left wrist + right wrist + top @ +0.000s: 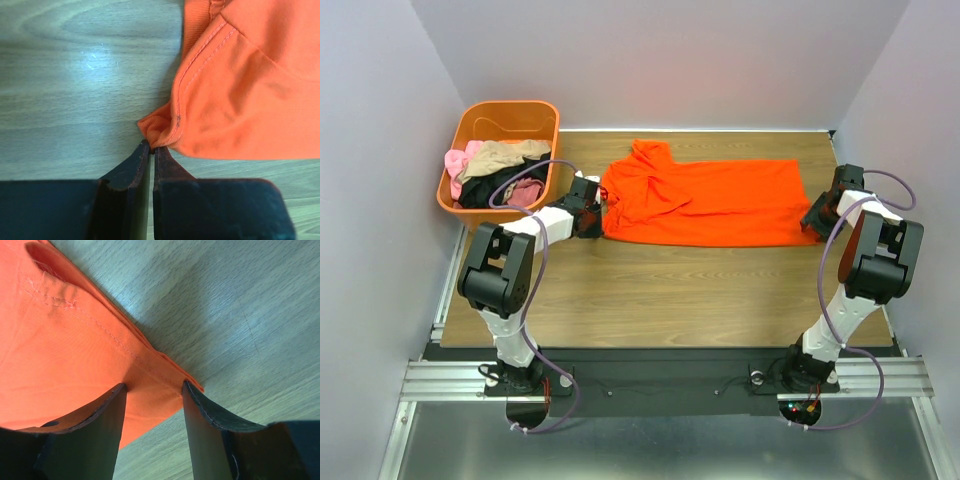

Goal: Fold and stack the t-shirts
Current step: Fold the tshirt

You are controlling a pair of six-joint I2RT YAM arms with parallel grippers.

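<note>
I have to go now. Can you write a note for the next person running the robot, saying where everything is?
Left gripper: nearly shut, tips pinching the near-left corner of the orange t-shirt.
Right gripper: open, fingers astride the shirt's right corner.
The orange t-shirt lies flat on the table and looks part-folded. The other shirts are in the orange tub.
Done: nothing stacked.
Left: finish this fold, then fold and stack the rest.

Orange tee (pixel 720 200): matt knit cloth, soft and creased, with raised stitching along the hems and a ribbed band at one edge. Table (pixel 670 290): wood-grain top, smooth, low sheen with a pale glare; tub (pixel 510 104): smooth, semi-glossy orange plastic. Left gripper (pixel 151 148) fingers (pixel 125 175): black, matt, slightly grainy with scuffed edges; base rail (pixel 440 380): bare metal, dull shine.
</note>
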